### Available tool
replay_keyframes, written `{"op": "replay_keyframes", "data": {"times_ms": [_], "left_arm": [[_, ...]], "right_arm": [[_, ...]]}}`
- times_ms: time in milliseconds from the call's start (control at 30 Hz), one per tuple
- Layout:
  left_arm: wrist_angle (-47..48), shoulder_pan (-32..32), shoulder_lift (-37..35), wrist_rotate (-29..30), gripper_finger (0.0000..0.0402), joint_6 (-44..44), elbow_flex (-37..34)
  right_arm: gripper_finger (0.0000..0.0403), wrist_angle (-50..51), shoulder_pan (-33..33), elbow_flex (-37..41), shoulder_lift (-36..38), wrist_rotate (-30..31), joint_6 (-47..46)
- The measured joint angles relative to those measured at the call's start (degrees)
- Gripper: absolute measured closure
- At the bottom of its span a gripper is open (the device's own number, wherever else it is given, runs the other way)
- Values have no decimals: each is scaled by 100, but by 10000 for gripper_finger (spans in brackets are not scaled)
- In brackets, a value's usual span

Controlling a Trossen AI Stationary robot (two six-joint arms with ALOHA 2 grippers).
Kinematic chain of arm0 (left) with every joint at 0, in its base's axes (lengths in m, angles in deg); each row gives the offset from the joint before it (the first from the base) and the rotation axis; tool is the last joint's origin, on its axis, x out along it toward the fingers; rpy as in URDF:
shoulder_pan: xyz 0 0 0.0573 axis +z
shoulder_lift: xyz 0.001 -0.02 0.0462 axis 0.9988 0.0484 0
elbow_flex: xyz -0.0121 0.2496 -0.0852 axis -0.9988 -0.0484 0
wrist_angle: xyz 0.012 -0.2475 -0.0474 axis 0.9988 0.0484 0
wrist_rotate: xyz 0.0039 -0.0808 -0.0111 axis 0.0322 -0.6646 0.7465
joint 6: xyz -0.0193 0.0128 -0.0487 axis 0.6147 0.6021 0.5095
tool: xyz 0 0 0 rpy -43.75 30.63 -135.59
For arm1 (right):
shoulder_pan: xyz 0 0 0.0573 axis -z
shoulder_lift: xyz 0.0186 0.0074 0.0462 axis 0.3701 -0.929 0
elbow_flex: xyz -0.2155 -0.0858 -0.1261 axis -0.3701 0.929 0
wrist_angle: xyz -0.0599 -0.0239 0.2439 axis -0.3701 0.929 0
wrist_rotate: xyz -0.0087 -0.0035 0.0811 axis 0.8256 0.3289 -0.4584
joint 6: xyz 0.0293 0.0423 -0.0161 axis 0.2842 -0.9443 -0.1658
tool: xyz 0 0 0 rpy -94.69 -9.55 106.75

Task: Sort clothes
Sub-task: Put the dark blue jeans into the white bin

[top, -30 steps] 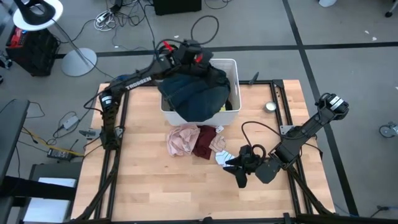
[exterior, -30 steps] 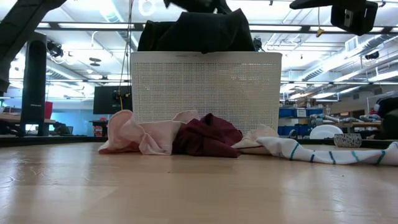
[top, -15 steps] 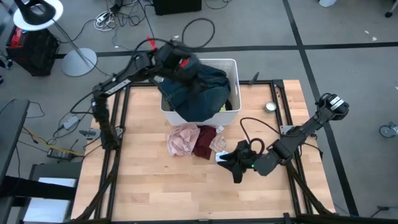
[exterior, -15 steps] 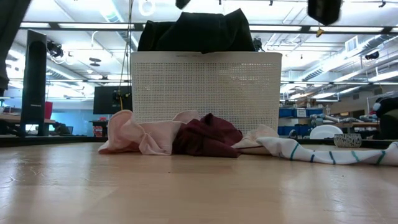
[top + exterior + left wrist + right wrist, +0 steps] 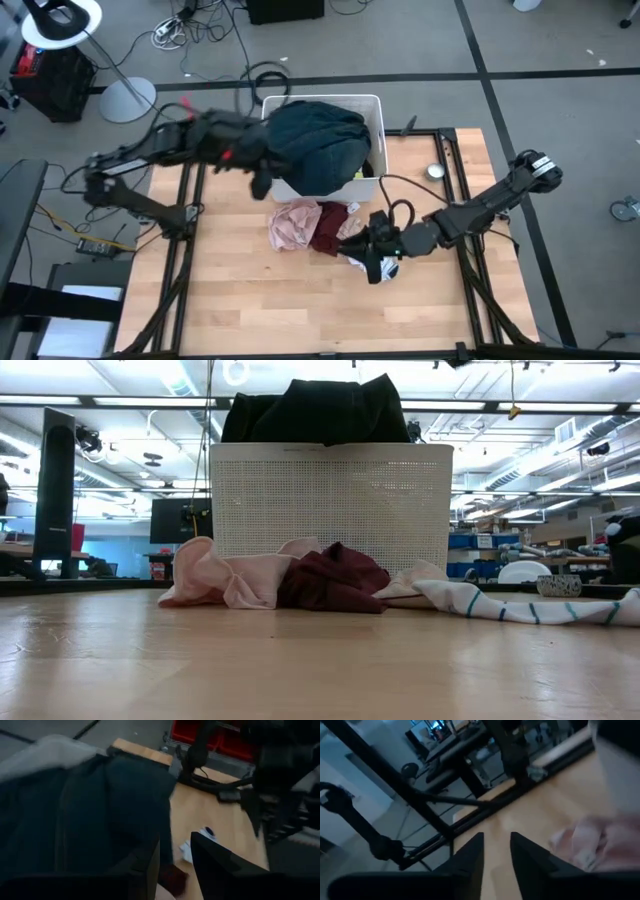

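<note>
the left claw (image 5: 262,180) is hanging released beside the white bin (image 5: 372,110), which is holding heaped dark clothes (image 5: 315,145). the right claw (image 5: 372,258), slightly parted and empty, is reaching high over the striped piece (image 5: 520,605) on the tabletop (image 5: 260,300).

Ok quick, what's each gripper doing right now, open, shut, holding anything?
Left gripper: open, holding nothing, beside the bin's dark garment.
Right gripper: open, holding nothing, over the small clothes in front of the bin.
</note>
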Motion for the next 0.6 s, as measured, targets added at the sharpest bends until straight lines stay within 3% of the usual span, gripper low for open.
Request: {"op": "replay_keyframes", "data": {"times_ms": [267, 400, 600], "left_arm": [[-993, -694, -1749, 382, 287, 1029, -2015], [-1594, -983, -2549, 404, 287, 1296, -2846], [-1658, -1218, -3416, 579, 287, 1799, -3693]], "right_arm": [[396, 1820, 849, -1370, 0, -645, 962], [394, 2434, 1273, -1900, 0, -745, 1213], [399, 2538, 1817, -2468, -42, -1060, 1787]]}}
